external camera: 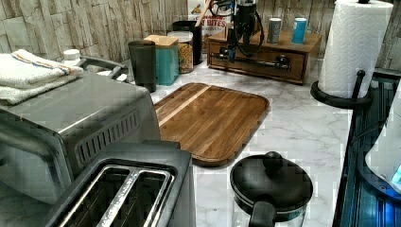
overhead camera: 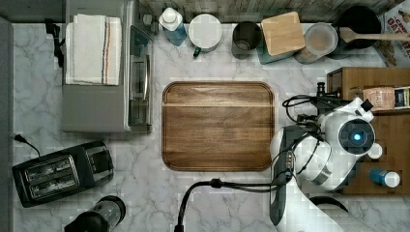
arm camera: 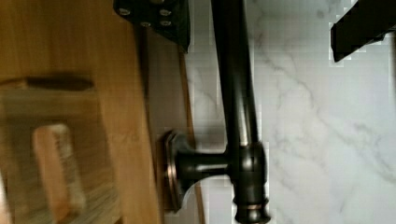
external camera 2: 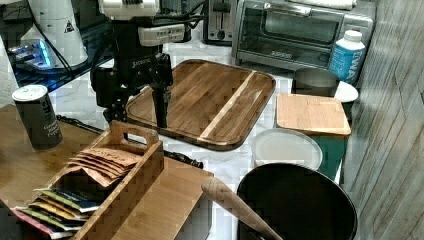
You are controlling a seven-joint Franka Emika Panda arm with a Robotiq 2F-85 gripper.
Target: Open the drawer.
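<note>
While the gripper (external camera: pixel 230 51) hangs over the drawer (external camera: pixel 265 59) at the left view's far side, its fingers (arm camera: pixel 159 16) stand spread on either side of the black handle (arm camera: pixel 238 107), not clamping it. Nearer lies the board (external camera: pixel 215 118).

White arm (overhead camera: pixel 333 145), black cables, seemingly black end effector (external camera 2: pixel 140 80)

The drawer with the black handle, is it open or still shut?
Shut. In the left view the drawer front sits flush with its wooden box. In the wrist view the fingers straddle the handle, one on each side.
</note>
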